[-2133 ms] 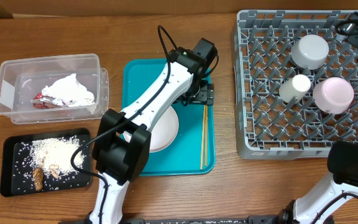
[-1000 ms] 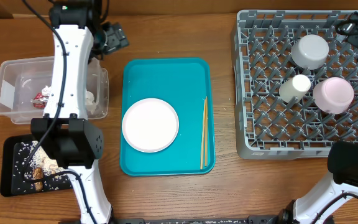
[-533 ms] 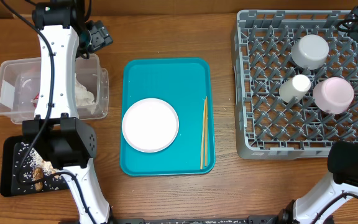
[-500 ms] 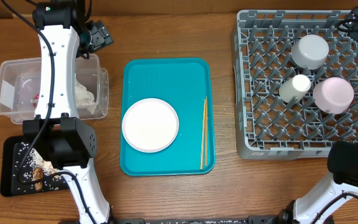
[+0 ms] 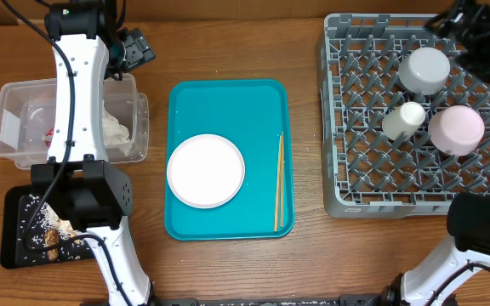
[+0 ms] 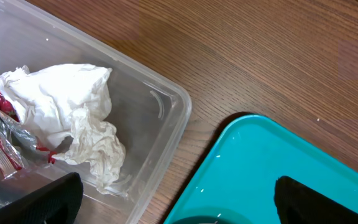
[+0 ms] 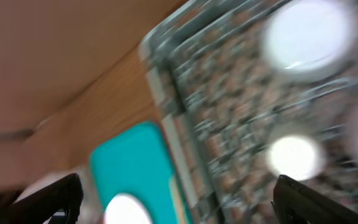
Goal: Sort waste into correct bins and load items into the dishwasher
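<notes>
The round pale plate [image 5: 206, 170] and the thin wooden chopsticks [image 5: 278, 183] lie on the teal serving tray [image 5: 228, 102]. The clear tub [image 5: 11, 127] holds crumpled white napkins with red wrapper [image 6: 61, 115]. The black tray [image 5: 15, 212] holds rice and brown scraps [image 5: 54, 231]. The grey dish rack [image 5: 373, 183] holds the grey bowl [image 5: 424, 70], white cup [image 5: 403, 119] and pink bowl [image 5: 456, 129]. My left gripper [image 5: 134, 47] is open and empty, high above the tub's far right corner. My right gripper [image 5: 475, 25] is open and empty over the rack's far right corner; its view is blurred.
The wooden table [image 5: 304, 255] shows between the teal tray and the rack. The left arm's white links [image 5: 75, 102] cross over the tub, hiding part of it. The right arm's base [image 5: 483, 225] stands by the middle of the rack's near side.
My left arm swung from over the teal tray to the far left above the tub and has held still for the last half second. My right gripper has just moved left over the rack.
</notes>
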Robot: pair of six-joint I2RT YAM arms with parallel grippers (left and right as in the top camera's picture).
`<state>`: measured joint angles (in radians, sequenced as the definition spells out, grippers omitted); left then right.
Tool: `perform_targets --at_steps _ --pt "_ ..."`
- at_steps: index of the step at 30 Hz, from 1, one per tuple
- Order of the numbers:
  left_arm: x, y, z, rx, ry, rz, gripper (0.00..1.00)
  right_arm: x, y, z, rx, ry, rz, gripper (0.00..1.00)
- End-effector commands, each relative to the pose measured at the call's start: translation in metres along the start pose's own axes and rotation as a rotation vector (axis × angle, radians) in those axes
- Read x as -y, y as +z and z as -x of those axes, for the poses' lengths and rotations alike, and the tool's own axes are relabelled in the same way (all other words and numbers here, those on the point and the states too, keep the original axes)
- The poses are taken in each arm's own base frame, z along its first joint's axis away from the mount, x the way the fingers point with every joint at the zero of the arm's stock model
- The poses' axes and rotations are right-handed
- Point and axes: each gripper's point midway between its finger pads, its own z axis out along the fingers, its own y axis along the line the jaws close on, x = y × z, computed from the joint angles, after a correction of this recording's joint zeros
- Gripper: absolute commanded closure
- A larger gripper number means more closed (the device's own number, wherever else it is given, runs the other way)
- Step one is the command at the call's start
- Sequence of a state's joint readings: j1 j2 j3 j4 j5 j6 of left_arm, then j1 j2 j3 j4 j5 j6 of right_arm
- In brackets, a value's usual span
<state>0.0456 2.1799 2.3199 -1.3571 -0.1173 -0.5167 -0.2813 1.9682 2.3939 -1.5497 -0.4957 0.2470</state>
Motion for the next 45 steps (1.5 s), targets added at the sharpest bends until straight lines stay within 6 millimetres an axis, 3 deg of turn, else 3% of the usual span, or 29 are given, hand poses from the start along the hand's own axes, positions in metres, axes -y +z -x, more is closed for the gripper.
perform_targets --at_steps 1,8,13,18,24,27,29,31,39,45 --pt "0.004 -0.007 0.005 0.030 -0.002 -0.002 0.00 -0.042 0.019 -0.035 -0.119 -0.138 0.076 0.00" --pt "0.004 -0.007 0.005 0.030 -0.002 -0.002 0.00 -0.081 0.074 -0.099 -0.238 -0.318 -0.121 0.00" --pt "0.004 -0.007 0.005 0.030 -0.002 -0.002 0.00 -0.098 0.112 -0.127 -0.227 -0.346 -0.270 0.00" --pt "0.004 -0.007 0.005 0.030 -0.002 -0.002 0.00 -0.091 0.138 -0.136 -0.184 -0.321 -0.422 0.00" --pt "0.004 -0.007 0.005 0.030 -0.002 -0.002 0.00 -0.082 0.175 -0.157 -0.301 -0.286 -0.425 0.01" --pt "0.004 -0.007 0.005 0.030 -0.002 -0.002 0.00 -0.076 0.193 -0.174 -0.391 -0.267 -0.427 0.15" --pt "0.004 -0.007 0.005 0.030 -0.002 -0.002 0.00 -0.070 0.201 -0.184 -0.432 -0.269 -0.452 0.28" --pt "0.004 -0.007 0.005 0.030 -0.002 -0.002 0.00 -0.066 0.207 -0.195 -0.468 -0.277 -0.477 0.31" --pt "0.004 -0.007 0.005 0.030 -0.002 -0.002 0.00 -0.077 0.210 -0.236 -0.526 -0.378 -0.521 0.31" --pt "0.004 -0.007 0.005 0.030 -0.002 -0.002 0.00 -0.073 0.215 -0.269 -0.577 -0.452 -0.579 0.26"
